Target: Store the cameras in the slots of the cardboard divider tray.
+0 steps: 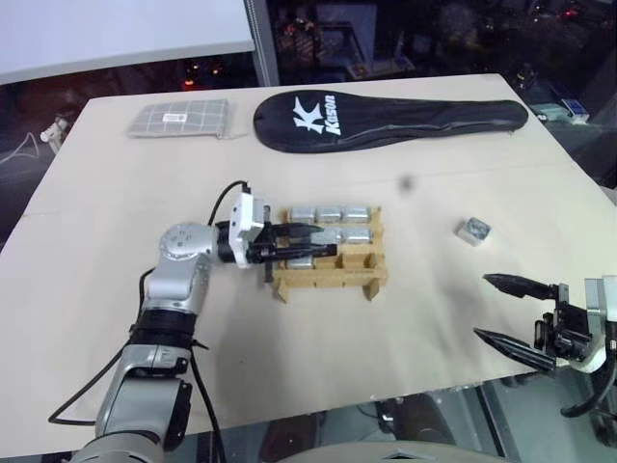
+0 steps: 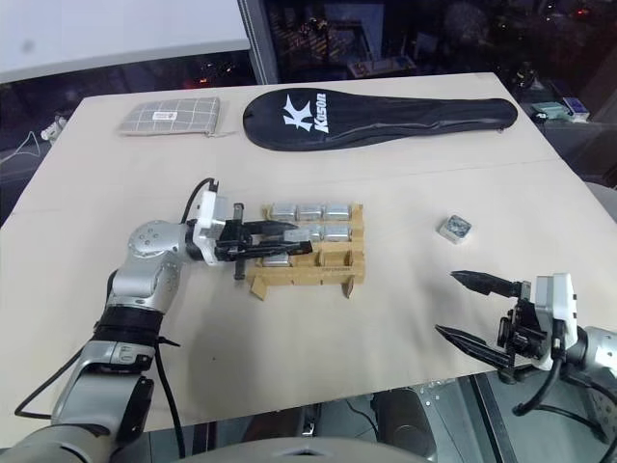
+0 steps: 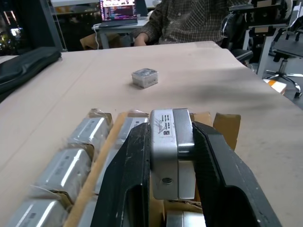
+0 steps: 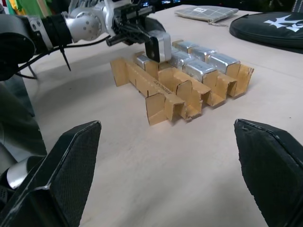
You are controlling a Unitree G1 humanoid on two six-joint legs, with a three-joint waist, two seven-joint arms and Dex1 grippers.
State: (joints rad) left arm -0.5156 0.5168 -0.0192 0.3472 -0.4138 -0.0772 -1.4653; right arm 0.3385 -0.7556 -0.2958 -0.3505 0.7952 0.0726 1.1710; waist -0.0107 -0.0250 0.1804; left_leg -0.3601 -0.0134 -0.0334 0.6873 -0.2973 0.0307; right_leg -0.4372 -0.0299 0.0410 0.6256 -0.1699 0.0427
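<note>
Held camera: clamped upright in the left end effector, poised over an empty slot for lowering.
Cardboard divider tray: directly beneath it; far rows filled.
Loose camera: on the table, ahead of the right end effector, spread wide, empty.

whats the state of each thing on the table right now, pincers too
left pincer: shut on a camera, held over the cardboard divider tray
right pincer: open, holding nothing, near the table edge
cardboard divider tray: back row full, two front slots unfilled
loose camera: on the table, right of the tray
racket cover: flat, closed
checked pouch: flat
</note>
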